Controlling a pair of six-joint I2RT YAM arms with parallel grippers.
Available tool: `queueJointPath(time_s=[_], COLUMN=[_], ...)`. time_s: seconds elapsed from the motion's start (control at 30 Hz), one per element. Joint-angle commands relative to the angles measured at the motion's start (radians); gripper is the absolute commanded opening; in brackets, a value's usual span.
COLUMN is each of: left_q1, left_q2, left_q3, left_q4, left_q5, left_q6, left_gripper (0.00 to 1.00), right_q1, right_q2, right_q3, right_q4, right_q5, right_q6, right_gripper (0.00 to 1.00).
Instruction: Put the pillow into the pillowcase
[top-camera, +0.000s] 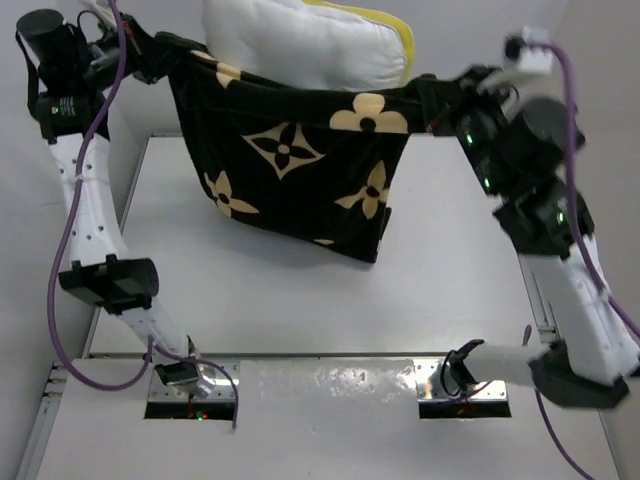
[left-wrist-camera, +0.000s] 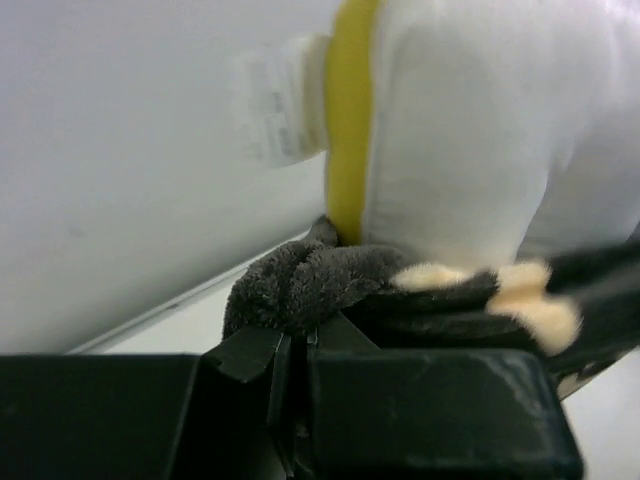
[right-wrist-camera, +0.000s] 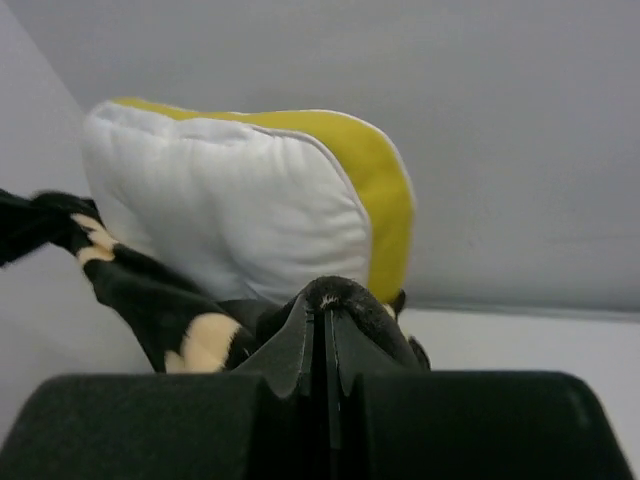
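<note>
The black pillowcase (top-camera: 300, 170) with tan flower motifs hangs in the air above the table, stretched between both arms. My left gripper (top-camera: 160, 52) is shut on its upper left corner (left-wrist-camera: 300, 285). My right gripper (top-camera: 440, 100) is shut on its upper right corner (right-wrist-camera: 345, 300). The cream-white pillow (top-camera: 300, 45) with a yellow-green side band stands in the open mouth of the case, its upper part sticking out above the rim. The pillow (left-wrist-camera: 480, 130) takes up the upper right of the left wrist view, and its end (right-wrist-camera: 240, 200) shows in the right wrist view.
The white table (top-camera: 300, 310) lies under the hanging case, with a metal strip (top-camera: 330, 385) along its near edge by the arm bases. A purple cable (top-camera: 70, 250) runs along the left arm. A white wall (right-wrist-camera: 450, 100) stands behind.
</note>
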Motion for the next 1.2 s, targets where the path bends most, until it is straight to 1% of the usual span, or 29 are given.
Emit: queueJointPath(time_s=[0.0, 0.07, 0.1, 0.17, 0.2, 0.23, 0.27, 0.33, 0.4, 0.43, 0.47, 0.53, 0.57, 0.6, 0.63, 0.67, 0.73, 0.77, 0.8, 0.83, 0.87, 0.9, 0.93, 0.97, 1.0, 1.07, 1.1, 1.13, 1.17], left_q1=[-0.012, -0.029, -0.003, 0.033, 0.064, 0.072, 0.083, 0.084, 0.054, 0.041, 0.034, 0.055, 0.070, 0.101, 0.118, 0.153, 0.167, 0.144, 0.120, 0.097, 0.072, 0.043, 0.034, 0.034, 0.040, 0.076, 0.098, 0.124, 0.188], left_q2=[-0.138, -0.194, -0.189, -0.119, -0.091, -0.068, -0.056, -0.133, -0.172, -0.189, -0.189, -0.134, -0.098, -0.056, -0.006, -0.008, -0.126, -0.198, -0.220, -0.232, -0.240, -0.251, -0.249, -0.242, -0.200, -0.125, -0.032, 0.001, 0.009], left_q3=[-0.203, -0.345, -0.340, -0.204, -0.010, 0.068, 0.115, 0.032, -0.153, -0.204, -0.284, -0.227, -0.026, 0.096, 0.184, 0.215, 0.089, -0.039, -0.086, -0.126, -0.222, -0.287, -0.345, -0.402, -0.378, -0.080, 0.067, 0.190, 0.290], left_q4=[0.001, 0.002, 0.008, -0.006, -0.006, -0.001, 0.041, 0.086, 0.057, 0.036, 0.040, 0.060, 0.078, 0.103, 0.234, 0.347, 0.558, 0.536, 0.437, 0.246, 0.159, 0.107, 0.059, 0.047, 0.040, 0.014, 0.032, 0.160, 0.275], left_q5=[-0.013, -0.069, -0.088, -0.062, -0.051, -0.054, -0.057, -0.062, -0.032, -0.034, -0.056, -0.045, -0.013, 0.005, 0.024, 0.083, 0.105, 0.096, 0.094, 0.091, 0.052, 0.029, 0.007, -0.010, -0.016, -0.034, -0.036, -0.031, -0.027], left_q6=[0.146, 0.201, 0.195, 0.164, 0.126, 0.117, 0.108, 0.095, 0.141, 0.147, 0.141, 0.091, 0.016, -0.035, -0.090, -0.219, -0.291, -0.220, -0.137, -0.056, 0.086, 0.132, 0.147, 0.178, 0.180, 0.113, 0.062, -0.001, -0.155], left_gripper=[0.00, 0.00, 0.00, 0.00, 0.00, 0.00, 0.00, 0.00, 0.00, 0.00, 0.00, 0.00, 0.00, 0.00, 0.00, 0.00, 0.00, 0.00, 0.00, 0.00, 0.00, 0.00, 0.00, 0.00, 0.00, 0.00, 0.00, 0.00, 0.00], right_q1=[-0.006, -0.006, -0.006, -0.008, -0.005, -0.005, -0.005, -0.005, -0.006, -0.005, -0.005, -0.006, -0.006, -0.005, -0.005, -0.006, 0.003, 0.003, 0.003, 0.003, 0.001, 0.001, 0.001, 0.000, -0.003, -0.003, -0.002, -0.002, -0.002], right_q2=[-0.291, -0.361, -0.346, -0.276, -0.238, -0.170, -0.147, -0.160, -0.240, -0.342, -0.376, -0.372, -0.295, -0.245, -0.198, -0.114, -0.075, -0.114, -0.165, -0.226, -0.295, -0.402, -0.424, -0.421, -0.351, -0.238, -0.113, -0.051, 0.011], right_q3=[-0.392, -0.593, -0.615, -0.481, -0.289, -0.196, -0.054, -0.020, -0.219, -0.332, -0.540, -0.554, -0.399, -0.281, -0.173, 0.031, 0.162, 0.138, 0.051, -0.070, -0.375, -0.516, -0.610, -0.684, -0.653, -0.351, -0.201, 0.113, 0.263], right_q4=[0.227, 0.305, 0.296, 0.243, 0.194, 0.178, 0.158, 0.155, 0.195, 0.242, 0.352, 0.373, 0.323, 0.287, 0.255, 0.199, 0.142, 0.108, 0.117, 0.152, 0.272, 0.328, 0.356, 0.352, 0.326, 0.208, 0.172, 0.104, 0.076], right_q5=[0.017, 0.101, 0.118, 0.120, 0.103, 0.088, 0.056, 0.042, 0.084, 0.109, 0.136, 0.228, 0.226, 0.168, 0.132, 0.103, 0.061, 0.064, 0.078, 0.127, 0.161, 0.207, 0.266, 0.269, 0.265, 0.201, 0.169, 0.140, 0.090], right_q6=[0.061, 0.080, 0.054, -0.001, -0.046, -0.063, -0.072, -0.075, -0.031, -0.014, -0.012, -0.037, -0.087, -0.097, -0.103, -0.107, -0.103, -0.085, -0.074, -0.062, -0.031, -0.008, 0.018, 0.023, 0.008, -0.063, -0.087, -0.107, -0.121], right_gripper=[0.00, 0.00, 0.00, 0.00, 0.00, 0.00, 0.00, 0.00, 0.00, 0.00, 0.00, 0.00, 0.00, 0.00, 0.00, 0.00, 0.00, 0.00, 0.00, 0.00, 0.00, 0.00, 0.00, 0.00, 0.00, 0.00, 0.00, 0.00, 0.00])
